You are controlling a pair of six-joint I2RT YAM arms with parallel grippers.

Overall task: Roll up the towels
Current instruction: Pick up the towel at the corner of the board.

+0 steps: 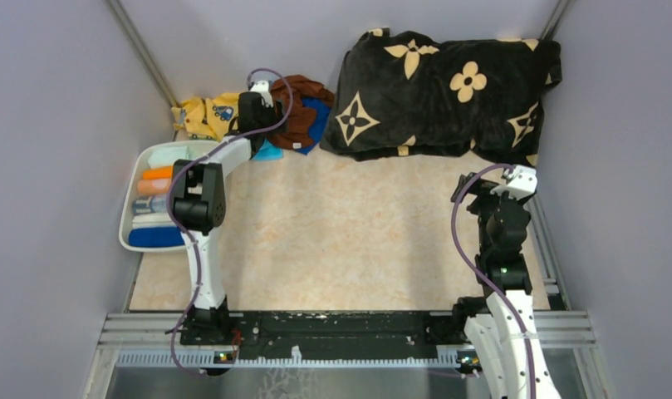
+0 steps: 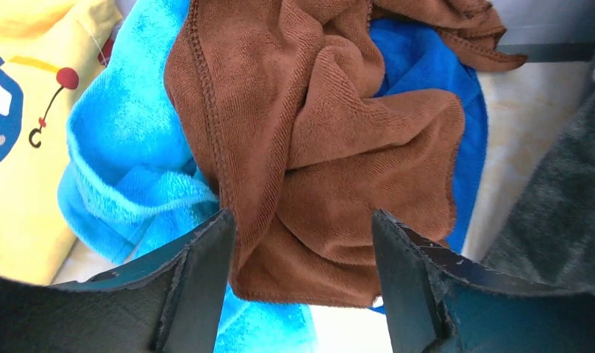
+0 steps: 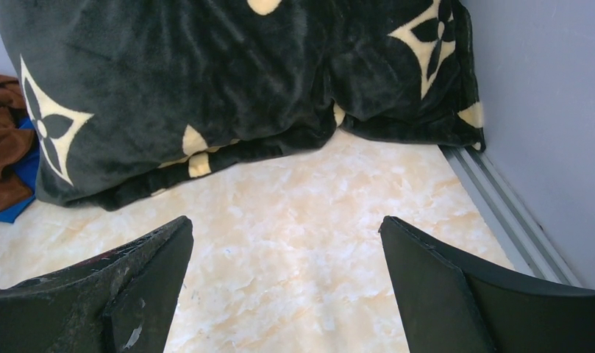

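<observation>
Reach is the question here, and your left arm has it. The left gripper (image 2: 301, 220) hangs right over the towel heap at about 11 o'clock on the table (image 1: 357, 233). Its jaws are spread wide, astride the lower fold of the brown towel (image 2: 338, 147), and nothing is pinched yet as far as the wrist view shows.

The brown towel lies crumpled on top, so it has no clean long axis. In the left wrist view its bulk runs roughly from 12 to 6 o'clock, straight down between the fingers. The light cyan towel (image 2: 125, 147) spreads out beneath it toward 9 o'clock, and the dark royal blue towel (image 2: 426, 66) shows toward 2 o'clock.

Your right gripper (image 3: 287, 224) is released too, with its jaws wide over bare tabletop at about 4 o'clock, well apart from the heap.

Watch the crowding. The yellow printed cloth (image 2: 22, 147) touches the heap at its 9 o'clock side, and the black flowered cushion (image 3: 206, 73) lies just beside it at 3 o'clock. The white tray (image 1: 126, 224) sits at the table's 9 o'clock edge. The open marbled surface toward 6 o'clock looks like your best room for laying a towel flat.
</observation>
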